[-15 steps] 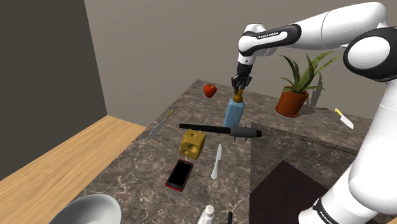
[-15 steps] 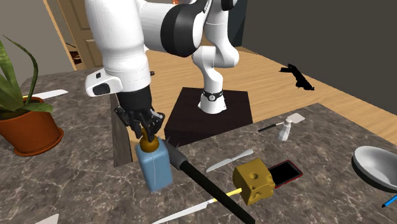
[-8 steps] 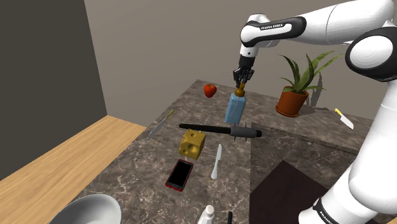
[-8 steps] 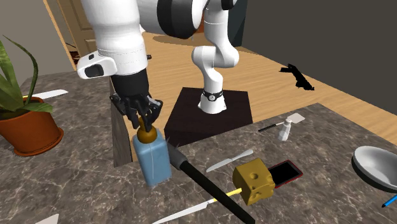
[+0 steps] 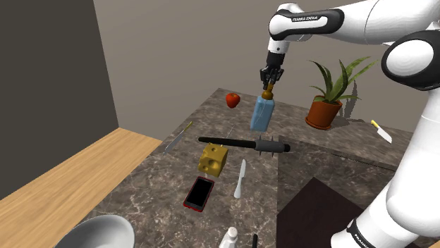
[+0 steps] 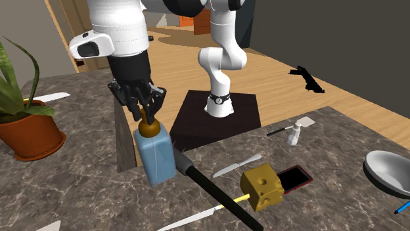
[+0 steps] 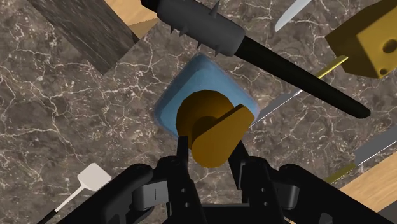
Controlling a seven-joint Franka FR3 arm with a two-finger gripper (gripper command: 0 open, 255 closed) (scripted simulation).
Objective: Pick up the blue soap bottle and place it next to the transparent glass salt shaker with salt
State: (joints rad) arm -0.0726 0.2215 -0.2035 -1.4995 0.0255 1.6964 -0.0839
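Note:
The blue soap bottle [image 5: 261,114] with a brown pump top hangs a little above the dark marble counter [image 5: 162,183], near its far end. My gripper [image 5: 269,79] is shut on the pump top from above. In the second exterior view the bottle [image 6: 154,157] hangs under the gripper [image 6: 146,110]. In the wrist view the fingers [image 7: 182,151] clasp the brown cap [image 7: 207,127] over the blue body [image 7: 194,79]. The small pale salt shaker [image 5: 228,239] stands at the counter's near edge, and also appears as the shaker [image 6: 296,135] in the second exterior view.
Below the bottle lies a long black tool with a grey spiked handle [image 5: 243,144]. A cheese block [image 5: 213,159], a red phone [image 5: 199,193] and a pale knife [image 5: 240,177] lie between bottle and shaker. A strawberry [image 5: 233,99], a potted plant [image 5: 326,106] and a bowl [image 5: 99,232] stand around.
The gripper has risen with the bottle in its grasp; the bottle has left the counter and now hangs higher, tilted slightly.

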